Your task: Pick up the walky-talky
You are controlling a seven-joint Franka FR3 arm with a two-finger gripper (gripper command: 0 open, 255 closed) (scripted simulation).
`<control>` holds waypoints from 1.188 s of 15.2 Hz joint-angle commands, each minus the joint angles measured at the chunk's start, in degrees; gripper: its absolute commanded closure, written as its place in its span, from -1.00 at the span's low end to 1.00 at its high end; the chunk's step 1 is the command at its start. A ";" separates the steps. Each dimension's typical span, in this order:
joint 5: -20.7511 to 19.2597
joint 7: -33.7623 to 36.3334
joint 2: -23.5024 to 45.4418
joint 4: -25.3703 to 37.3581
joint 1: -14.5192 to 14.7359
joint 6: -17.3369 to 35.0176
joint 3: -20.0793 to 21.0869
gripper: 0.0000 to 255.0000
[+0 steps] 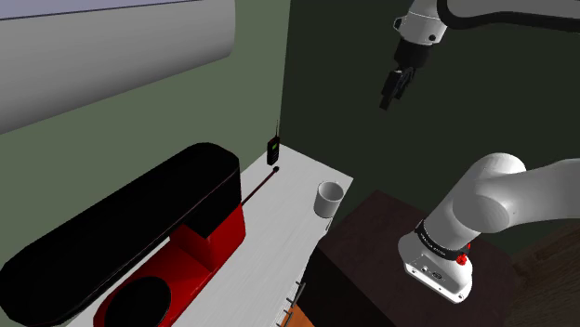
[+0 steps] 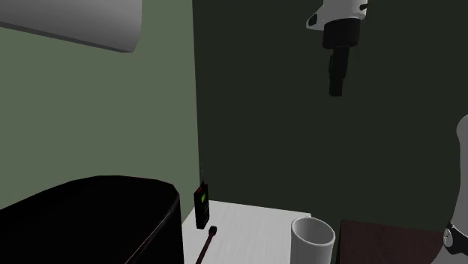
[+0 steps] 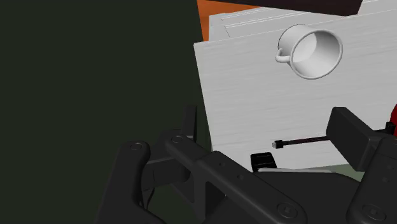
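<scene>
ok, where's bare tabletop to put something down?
Free: the white tabletop between the mug and the black-and-red object. Crowded: the far corner, where the walky-talky stands by the thin rod.

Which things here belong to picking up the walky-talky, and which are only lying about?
For the job:
walky-talky, standing upright
gripper, open, high above it

Lying about:
white mug
thin red stick
large black-and-red machine
</scene>
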 commanded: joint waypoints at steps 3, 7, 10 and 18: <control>0.19 0.35 1.79 -1.90 0.58 4.98 0.68 -1.00; 0.40 1.09 6.54 -4.65 1.69 15.04 2.06 -1.00; 0.33 1.73 11.06 -5.76 2.40 22.56 3.14 -1.00; -1.57 4.38 26.15 -4.54 3.35 41.41 6.36 -1.00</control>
